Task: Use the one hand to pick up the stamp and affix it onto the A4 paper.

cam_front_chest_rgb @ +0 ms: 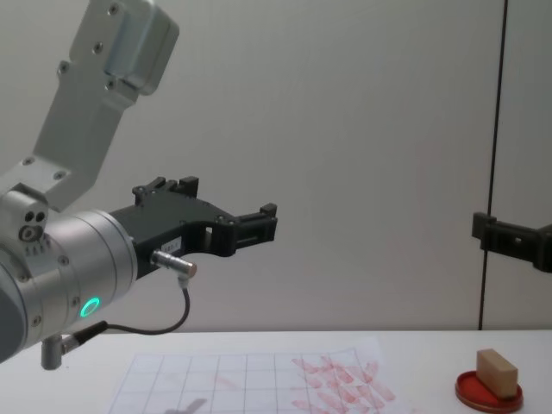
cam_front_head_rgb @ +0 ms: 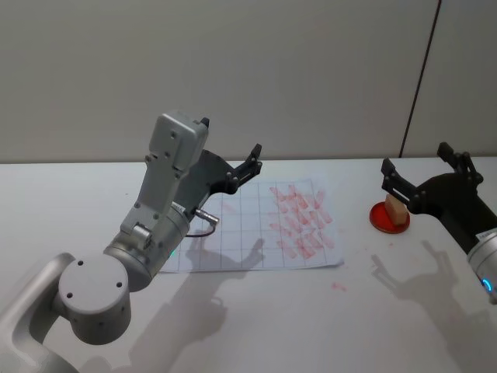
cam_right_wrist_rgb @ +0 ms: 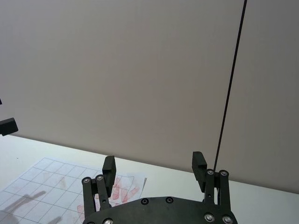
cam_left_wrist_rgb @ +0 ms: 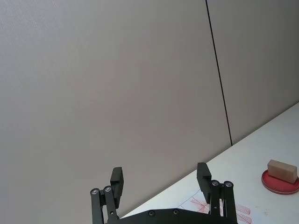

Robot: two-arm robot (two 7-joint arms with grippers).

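Above the left half of the A4 paper (cam_front_head_rgb: 250, 233), the left gripper (cam_front_head_rgb: 230, 136) hangs raised, its fingers spread wide and empty (idle, by the look of it). Just off the paper's right edge, the stamp (cam_front_head_rgb: 396, 208) lies on the red ink pad (cam_front_head_rgb: 380, 221), its long side apparently running along that edge. The right gripper (cam_front_head_rgb: 417, 159), much the nearer of the two to the stamp, hovers above it with fingers wide apart, holding nothing.

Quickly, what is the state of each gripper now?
Left gripper: open, empty.
Right gripper: open, empty; the stamp lies on the pad.
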